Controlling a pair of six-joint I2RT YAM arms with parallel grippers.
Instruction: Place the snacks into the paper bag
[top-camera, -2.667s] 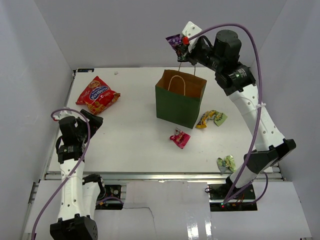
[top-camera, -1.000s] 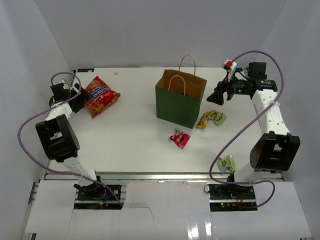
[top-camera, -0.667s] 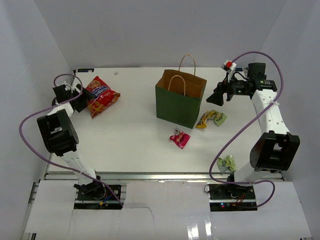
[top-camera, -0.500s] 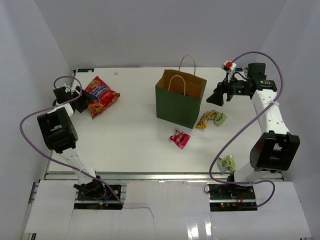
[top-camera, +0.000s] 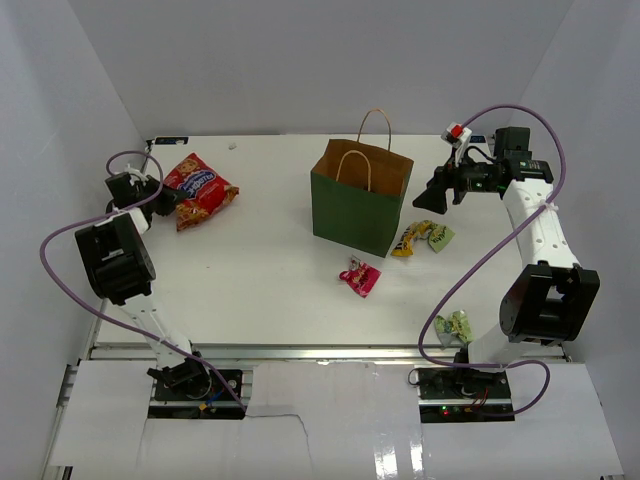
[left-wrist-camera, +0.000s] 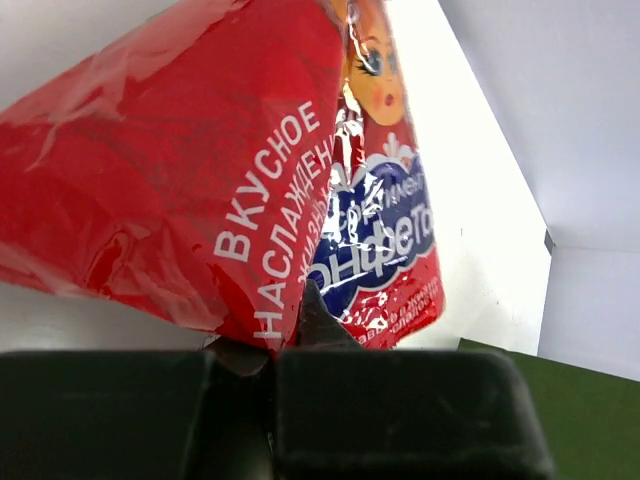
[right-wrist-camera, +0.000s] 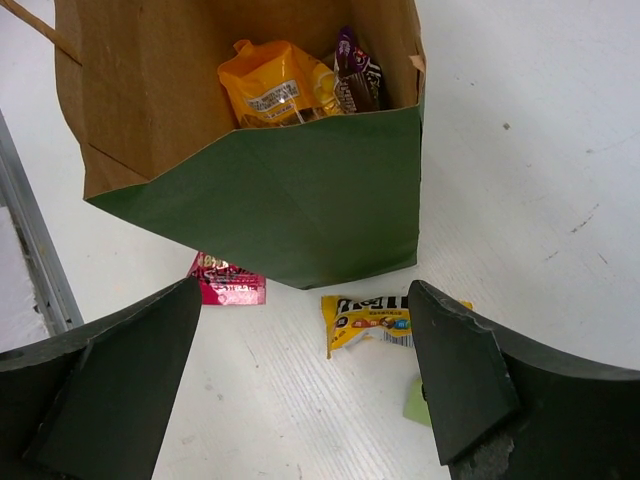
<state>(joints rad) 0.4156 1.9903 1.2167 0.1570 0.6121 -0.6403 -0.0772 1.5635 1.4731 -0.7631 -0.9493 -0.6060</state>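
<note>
The red chip bag (top-camera: 200, 189) lies at the table's far left, and my left gripper (top-camera: 165, 197) is shut on its near edge. In the left wrist view the crinkled red bag (left-wrist-camera: 200, 180) fills the frame, pinched at the left gripper (left-wrist-camera: 275, 335). The green paper bag (top-camera: 360, 205) stands upright in the middle. My right gripper (top-camera: 432, 200) hovers open to its right. From the right wrist, the paper bag (right-wrist-camera: 290, 210) holds an orange-yellow bag (right-wrist-camera: 275, 90) and a purple packet (right-wrist-camera: 355, 80); the right gripper (right-wrist-camera: 305, 305) is empty above a yellow candy pack (right-wrist-camera: 370, 318).
A pink wrapper (top-camera: 360, 277) lies in front of the bag. The yellow pack (top-camera: 413, 237) and a light-green wrapper (top-camera: 440, 236) lie at its right. Another light-green wrapper (top-camera: 453, 326) sits near the right arm's base. White walls enclose the table.
My left gripper has closed on the red chip bag's edge, and the bag has shifted slightly. The right arm has moved down and to the right, and its gripper has opened.
</note>
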